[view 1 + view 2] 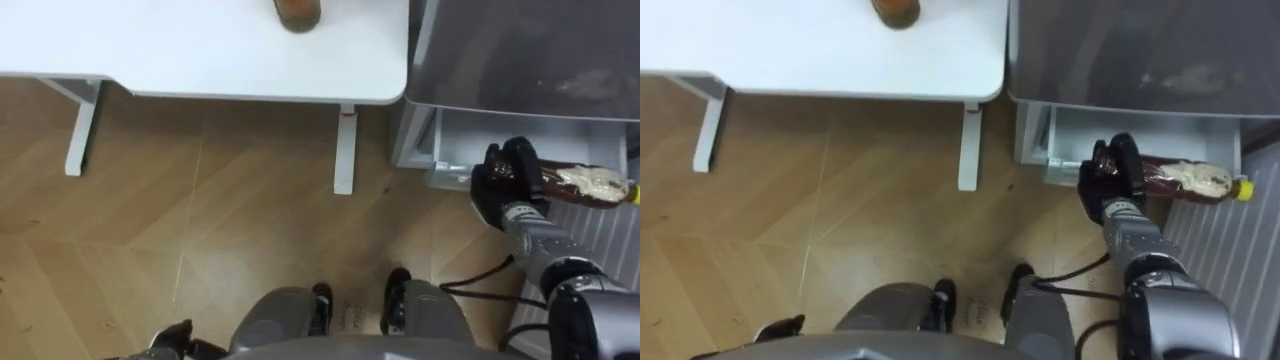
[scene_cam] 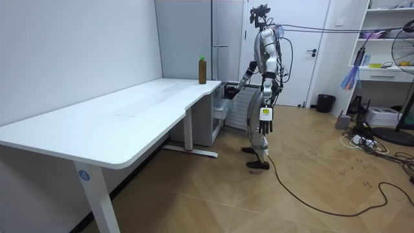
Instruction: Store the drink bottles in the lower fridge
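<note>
Herringbone wood floor (image 1: 200, 230), smooth white desk (image 1: 180, 50), grey fridge (image 1: 520, 50) w/ lower drawer (image 1: 465, 135) open. Right hand (image 1: 508, 182) curled round brown bottle (image 1: 585, 185), yellow cap, sideways over drawer. 2nd bottle (image 1: 297, 12) at desk's fridge-end edge, mostly cut off. Left hand (image 1: 172, 338) low left, fingers unclear.

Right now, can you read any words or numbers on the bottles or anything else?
No text can be read anywhere.
The pale label on the held bottle in the right hand: too blurred to read.
The standing bottle on the white table: too small to read.
The round blue sticker on the table's leg: too small to read.
</note>
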You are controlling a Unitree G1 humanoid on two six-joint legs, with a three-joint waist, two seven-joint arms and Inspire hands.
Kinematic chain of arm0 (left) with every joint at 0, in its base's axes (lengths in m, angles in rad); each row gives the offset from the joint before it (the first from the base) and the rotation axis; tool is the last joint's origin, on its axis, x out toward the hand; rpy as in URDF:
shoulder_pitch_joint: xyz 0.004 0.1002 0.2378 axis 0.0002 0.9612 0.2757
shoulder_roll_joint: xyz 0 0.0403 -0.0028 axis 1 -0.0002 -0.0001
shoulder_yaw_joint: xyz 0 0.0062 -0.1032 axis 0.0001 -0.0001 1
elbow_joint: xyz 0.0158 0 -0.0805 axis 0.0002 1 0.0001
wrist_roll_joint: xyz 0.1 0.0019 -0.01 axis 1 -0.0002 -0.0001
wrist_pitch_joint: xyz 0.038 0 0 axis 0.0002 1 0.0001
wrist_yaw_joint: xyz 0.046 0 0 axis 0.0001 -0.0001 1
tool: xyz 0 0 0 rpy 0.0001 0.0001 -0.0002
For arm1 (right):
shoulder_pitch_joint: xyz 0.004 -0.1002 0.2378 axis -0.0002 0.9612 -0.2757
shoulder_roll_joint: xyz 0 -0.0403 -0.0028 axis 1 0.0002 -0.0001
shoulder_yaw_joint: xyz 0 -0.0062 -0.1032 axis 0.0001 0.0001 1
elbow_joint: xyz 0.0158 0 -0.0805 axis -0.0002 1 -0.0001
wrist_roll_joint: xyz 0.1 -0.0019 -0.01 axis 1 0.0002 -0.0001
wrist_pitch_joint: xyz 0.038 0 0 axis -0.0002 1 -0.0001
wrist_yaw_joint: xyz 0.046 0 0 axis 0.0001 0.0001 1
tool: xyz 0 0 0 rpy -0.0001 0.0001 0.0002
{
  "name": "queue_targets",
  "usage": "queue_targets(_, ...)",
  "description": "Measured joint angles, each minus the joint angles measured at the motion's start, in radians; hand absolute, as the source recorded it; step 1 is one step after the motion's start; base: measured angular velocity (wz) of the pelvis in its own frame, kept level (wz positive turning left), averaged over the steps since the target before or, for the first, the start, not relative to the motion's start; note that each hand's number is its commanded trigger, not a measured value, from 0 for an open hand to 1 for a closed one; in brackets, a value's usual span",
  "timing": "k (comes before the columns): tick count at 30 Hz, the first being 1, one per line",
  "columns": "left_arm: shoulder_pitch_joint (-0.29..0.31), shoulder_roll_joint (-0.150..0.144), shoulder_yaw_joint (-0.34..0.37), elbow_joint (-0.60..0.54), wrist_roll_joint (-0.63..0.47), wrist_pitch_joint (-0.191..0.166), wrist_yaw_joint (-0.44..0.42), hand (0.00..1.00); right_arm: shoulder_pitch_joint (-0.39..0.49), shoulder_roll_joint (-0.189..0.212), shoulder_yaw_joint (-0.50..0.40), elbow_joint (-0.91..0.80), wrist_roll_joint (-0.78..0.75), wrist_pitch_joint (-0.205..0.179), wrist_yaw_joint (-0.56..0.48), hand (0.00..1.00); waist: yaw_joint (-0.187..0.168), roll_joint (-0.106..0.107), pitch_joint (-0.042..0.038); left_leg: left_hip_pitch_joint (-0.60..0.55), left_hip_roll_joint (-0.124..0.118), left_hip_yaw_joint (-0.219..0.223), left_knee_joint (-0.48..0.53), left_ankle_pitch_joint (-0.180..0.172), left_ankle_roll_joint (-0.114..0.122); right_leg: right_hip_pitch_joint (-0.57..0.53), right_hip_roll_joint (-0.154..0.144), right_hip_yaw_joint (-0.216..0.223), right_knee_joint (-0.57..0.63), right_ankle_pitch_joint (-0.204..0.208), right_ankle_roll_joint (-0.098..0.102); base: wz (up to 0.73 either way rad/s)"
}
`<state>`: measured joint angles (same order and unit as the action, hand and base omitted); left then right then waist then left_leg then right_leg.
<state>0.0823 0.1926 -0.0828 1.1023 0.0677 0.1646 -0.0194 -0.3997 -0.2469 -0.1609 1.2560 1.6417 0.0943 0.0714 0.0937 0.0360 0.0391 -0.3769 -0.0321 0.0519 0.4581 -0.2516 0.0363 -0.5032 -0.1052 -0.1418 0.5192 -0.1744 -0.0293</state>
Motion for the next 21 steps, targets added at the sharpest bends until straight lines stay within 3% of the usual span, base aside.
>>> queue_targets(5,-0.022,0.008,0.001,0.0,0.002,-0.006,0.011,0.0,-0.062,-0.049,-0.007,0.032,-0.003,0.007,-0.009,1.0,0.003,-0.012,0.0067,-0.068,-0.001,0.003,0.029,0.0,0.0,-0.059,-0.005,0.0,0.022,0.004,-0.002,0.02)
queue_targets(11,-0.046,0.018,-0.014,0.001,0.001,-0.008,0.008,0.0,-0.115,-0.118,-0.009,0.065,-0.048,0.007,-0.007,1.0,0.027,-0.014,0.008,-0.103,-0.006,-0.002,0.043,0.002,0.004,-0.088,-0.017,-0.012,0.035,0.005,-0.003,0.07)
queue_targets(21,-0.059,0.024,-0.045,-0.004,-0.018,-0.013,0.004,0.0,-0.137,-0.13,0.024,0.068,-0.077,0.01,-0.016,1.0,0.039,-0.015,0.0078,-0.106,-0.015,-0.01,0.035,0.004,0.007,-0.094,-0.025,-0.011,0.036,0.005,0.002,0.0)
